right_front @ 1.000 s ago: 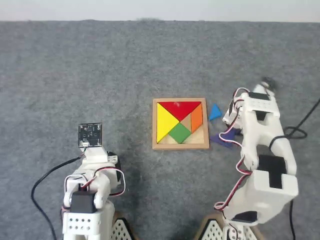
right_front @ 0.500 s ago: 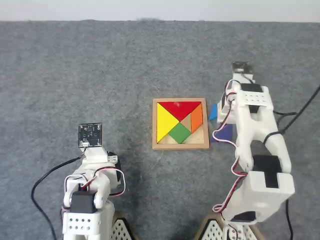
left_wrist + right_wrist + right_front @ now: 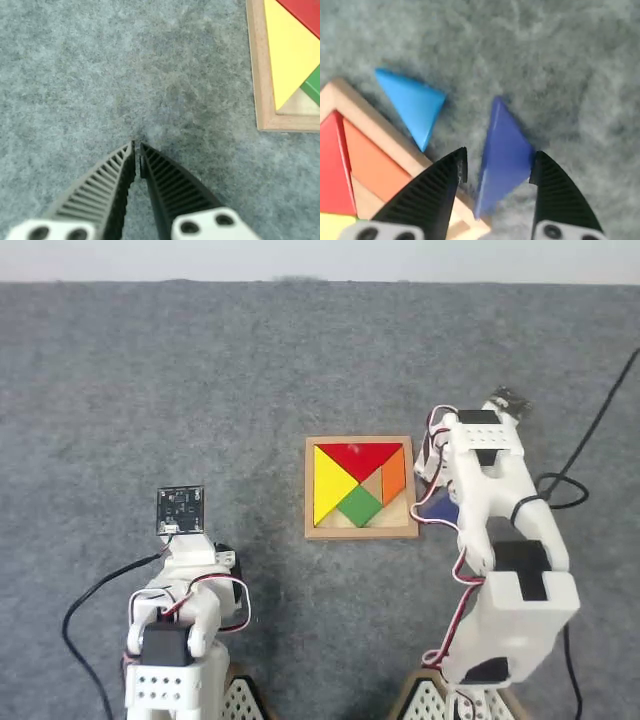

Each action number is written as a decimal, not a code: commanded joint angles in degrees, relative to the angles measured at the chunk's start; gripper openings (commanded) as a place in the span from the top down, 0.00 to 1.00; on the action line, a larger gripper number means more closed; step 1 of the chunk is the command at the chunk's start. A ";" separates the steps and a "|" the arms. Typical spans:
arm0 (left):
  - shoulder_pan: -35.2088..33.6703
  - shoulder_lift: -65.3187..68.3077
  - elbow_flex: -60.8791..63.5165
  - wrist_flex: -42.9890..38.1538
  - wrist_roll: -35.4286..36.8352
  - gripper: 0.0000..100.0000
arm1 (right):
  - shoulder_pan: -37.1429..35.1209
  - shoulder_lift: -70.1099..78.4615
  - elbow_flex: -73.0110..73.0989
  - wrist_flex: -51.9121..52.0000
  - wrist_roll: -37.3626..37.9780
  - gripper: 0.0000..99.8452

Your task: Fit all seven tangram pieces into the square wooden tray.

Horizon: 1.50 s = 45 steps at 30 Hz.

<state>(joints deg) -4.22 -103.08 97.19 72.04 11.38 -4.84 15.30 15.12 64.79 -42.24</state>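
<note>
Shifting toward the tray [image 3: 361, 533], right pincer [image 3: 499, 159] now straddles dark-blue piece [image 3: 503, 134]

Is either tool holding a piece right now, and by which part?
Nothing is held. The right tool is open, straddling the dark blue wooden triangle without gripping it; the left tool is shut and empty.

The bench [image 3: 150, 370] is covered from edge to edge by a grey, felt-like fabric [image 3: 250, 350] with a mottled, fuzzy nap. Along the top of the high view, a pale, plain strip [image 3: 320, 260] is seen beyond the far edge of the bench, which runs as a slightly uneven line across the frame. The light is soft and even, and only faint shadows are cast on the fabric. The same grey nap is shown close up in both wrist views, in irregular lighter and darker patches.
</note>
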 commanded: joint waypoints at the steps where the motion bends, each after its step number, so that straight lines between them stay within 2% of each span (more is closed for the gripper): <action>1: -0.35 -1.14 -0.75 0.26 -0.88 0.99 | 2.42 0.66 -1.67 -2.24 -1.05 0.81; 12: -0.35 -1.14 -0.75 0.26 -0.88 0.99 | 3.65 1.01 -1.05 0.84 -0.70 0.81; 16: -0.35 -1.14 -0.75 0.26 -0.88 0.99 | 3.56 1.01 -0.88 3.65 -0.88 0.86; 21: -0.35 -1.14 -0.75 0.26 -0.88 0.99 | 1.89 0.92 -0.97 5.85 -0.70 0.86; 27: -0.35 -1.14 -0.75 0.26 -0.88 0.99 | 1.54 0.48 -1.32 6.11 -0.70 0.74; 30: -0.35 -1.14 -0.75 0.26 -0.88 0.99 | 1.10 -0.66 -0.79 6.20 1.14 0.75; 36: -0.35 -1.14 -0.75 0.26 -0.88 0.99 | 0.92 -10.59 6.68 2.86 1.49 0.76; 39: -0.35 -1.14 -0.75 0.26 -0.88 0.99 | -0.40 -14.73 13.10 -2.15 -2.29 0.76; 42: -0.35 -1.14 -0.75 0.26 -0.88 0.99 | -2.95 -15.16 15.65 -5.41 -2.90 0.76; 45: -0.35 -1.14 -0.75 0.26 -0.88 0.99 | -4.09 -13.05 15.30 -6.02 -3.16 0.81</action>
<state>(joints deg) -4.22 -103.08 97.19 72.04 11.38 -7.21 4.04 30.59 60.84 -44.26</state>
